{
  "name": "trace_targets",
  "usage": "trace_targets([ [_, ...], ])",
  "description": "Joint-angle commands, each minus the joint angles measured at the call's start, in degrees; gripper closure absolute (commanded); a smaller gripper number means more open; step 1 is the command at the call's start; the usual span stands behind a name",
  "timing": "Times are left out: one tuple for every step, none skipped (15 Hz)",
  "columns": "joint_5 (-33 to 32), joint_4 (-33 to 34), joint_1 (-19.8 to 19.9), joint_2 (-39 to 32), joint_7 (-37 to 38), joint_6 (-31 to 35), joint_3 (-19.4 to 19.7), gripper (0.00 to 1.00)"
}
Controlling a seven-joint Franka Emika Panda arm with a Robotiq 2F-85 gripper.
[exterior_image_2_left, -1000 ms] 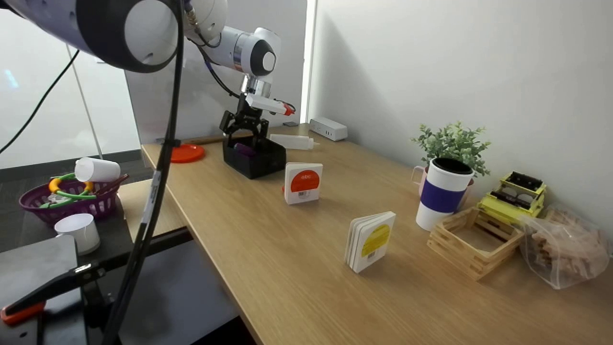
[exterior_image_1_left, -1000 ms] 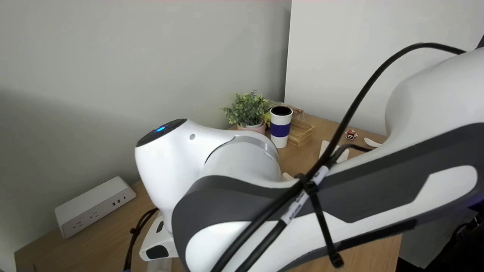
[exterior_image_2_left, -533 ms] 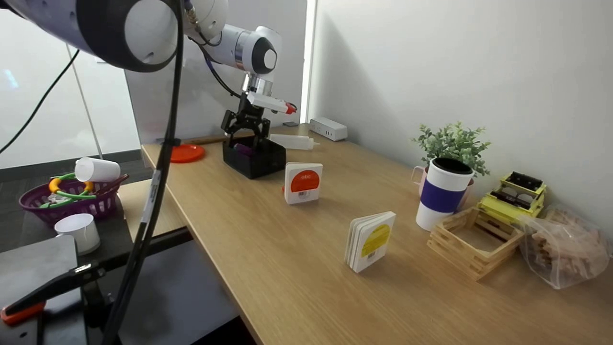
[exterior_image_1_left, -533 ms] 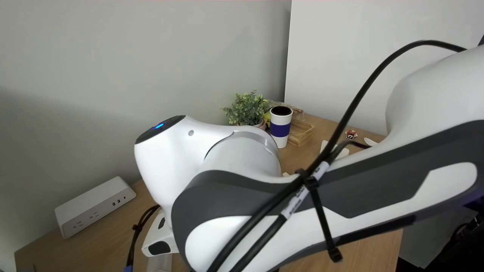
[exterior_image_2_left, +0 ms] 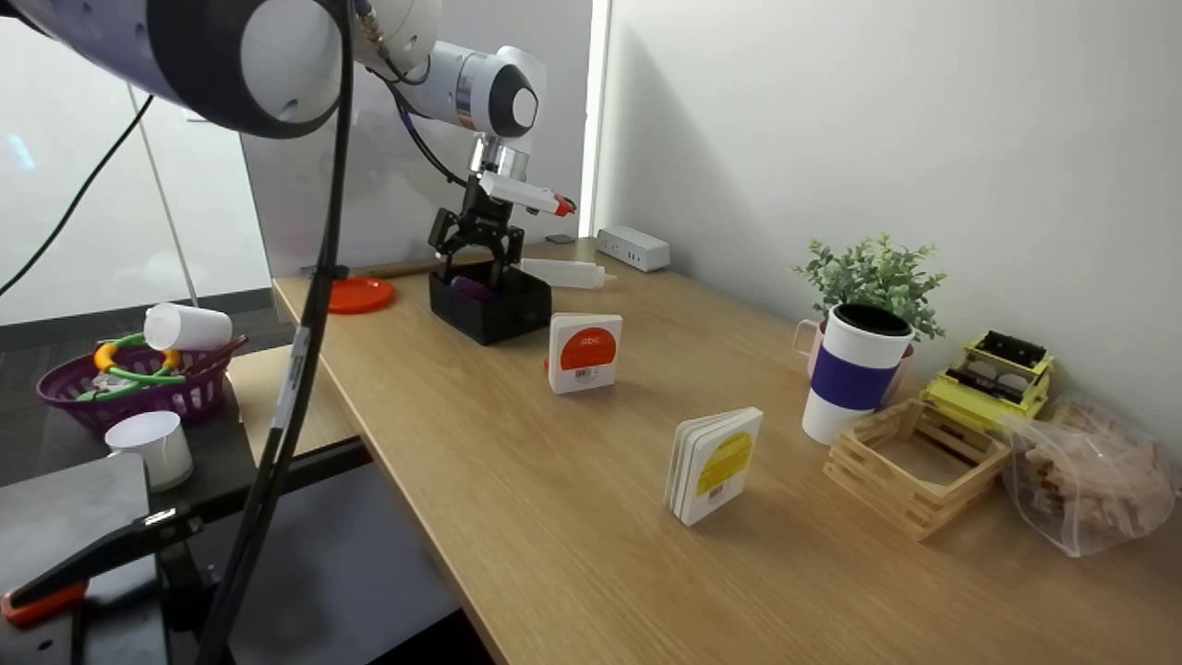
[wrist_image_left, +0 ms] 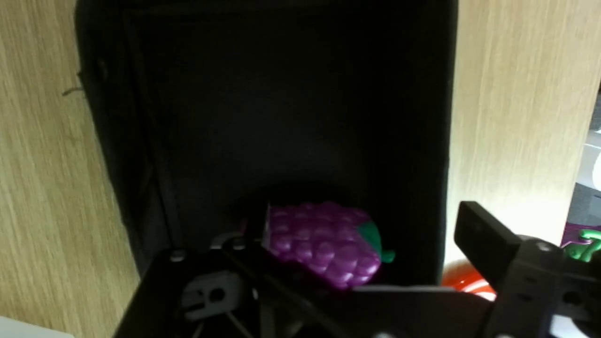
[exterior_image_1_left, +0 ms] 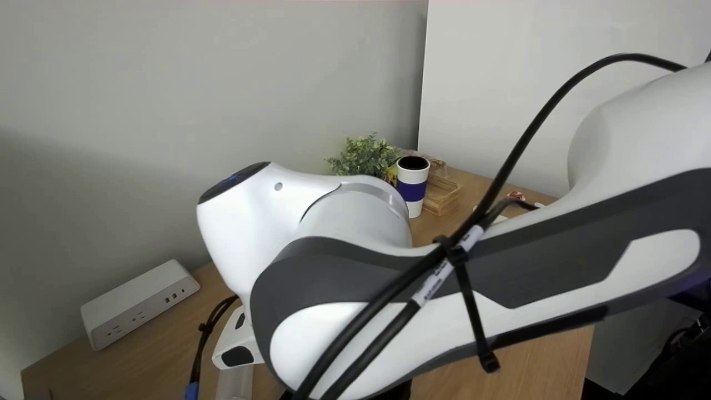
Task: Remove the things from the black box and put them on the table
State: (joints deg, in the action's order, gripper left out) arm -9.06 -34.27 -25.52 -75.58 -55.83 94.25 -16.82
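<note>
A purple bunch of toy grapes (wrist_image_left: 324, 239) with a green leaf and stem lies in the black box (wrist_image_left: 272, 103), near one end of it. In an exterior view the box (exterior_image_2_left: 489, 319) stands on the wooden table (exterior_image_2_left: 517, 453), and my gripper (exterior_image_2_left: 474, 275) hangs over it, pointing down. The wrist view has the gripper (wrist_image_left: 366, 220) open, jaws wide apart, nothing held. One finger (wrist_image_left: 256, 225) covers the grapes' left end; the other appears past the box wall. Whether a finger touches the grapes I cannot tell. A red-orange shiny thing (wrist_image_left: 465, 277) shows outside the box.
A white card with a red mark (exterior_image_2_left: 585, 354) stands before the box, a red bit (exterior_image_2_left: 546, 366) peeking out beside it. A red-orange plate (exterior_image_2_left: 360, 296) and a white bottle (exterior_image_2_left: 563, 273) flank the box. A power strip (exterior_image_2_left: 633, 248) is behind. A yellow-marked card (exterior_image_2_left: 716, 466) stands farther forward.
The arm has risen slightly, lifting the gripper a little and shifting it slightly to the right in an exterior view. It has stayed open; the box and grapes show no clear movement.
</note>
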Motion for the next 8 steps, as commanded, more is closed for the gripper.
trace_targets([
  [0.0, 0.0, 0.0, 0.0, 0.0, 0.0, 0.0, 0.0],
  [0.0, 0.0, 0.0, 0.0, 0.0, -0.1, 0.0, 0.0],
  [0.0, 0.1, 0.0, 0.0, 0.0, -0.1, 0.0, 0.0],
  [0.0, 0.1, 0.0, 0.0, 0.0, -0.1, 0.0, 0.0],
  [-1.6, 0.3, -0.8, -0.1, 0.6, 1.6, 1.3, 0.0],
  [-2.8, 0.3, -1.3, -0.1, 0.8, 2.8, 2.2, 0.0],
  [-4.3, 0.2, -1.7, 0.0, 1.1, 3.8, 3.1, 0.0],
  [-6.0, 0.1, -2.1, 0.1, 1.1, 4.8, 3.9, 0.0],
])
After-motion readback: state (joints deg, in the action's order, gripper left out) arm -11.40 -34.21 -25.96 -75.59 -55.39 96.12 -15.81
